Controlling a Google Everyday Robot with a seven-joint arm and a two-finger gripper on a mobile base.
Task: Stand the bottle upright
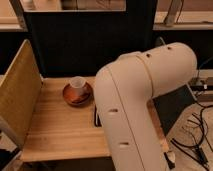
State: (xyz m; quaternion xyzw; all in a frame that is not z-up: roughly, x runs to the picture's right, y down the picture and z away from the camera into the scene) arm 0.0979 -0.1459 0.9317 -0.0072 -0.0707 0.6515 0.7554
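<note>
No bottle shows in the camera view; it may be hidden behind my arm. My large white arm (140, 100) fills the centre and right of the view and reaches down over the wooden table (60, 130). The gripper is not in view; it is hidden behind the arm. A small dark edge (95, 117) shows at the arm's left side, and I cannot tell what it is.
A white cup (76, 83) stands on a brown saucer (77, 95) at the back middle of the table. A wooden panel (17, 95) walls the left side. A dark screen (85, 45) stands behind. Cables (197, 135) lie on the floor at the right.
</note>
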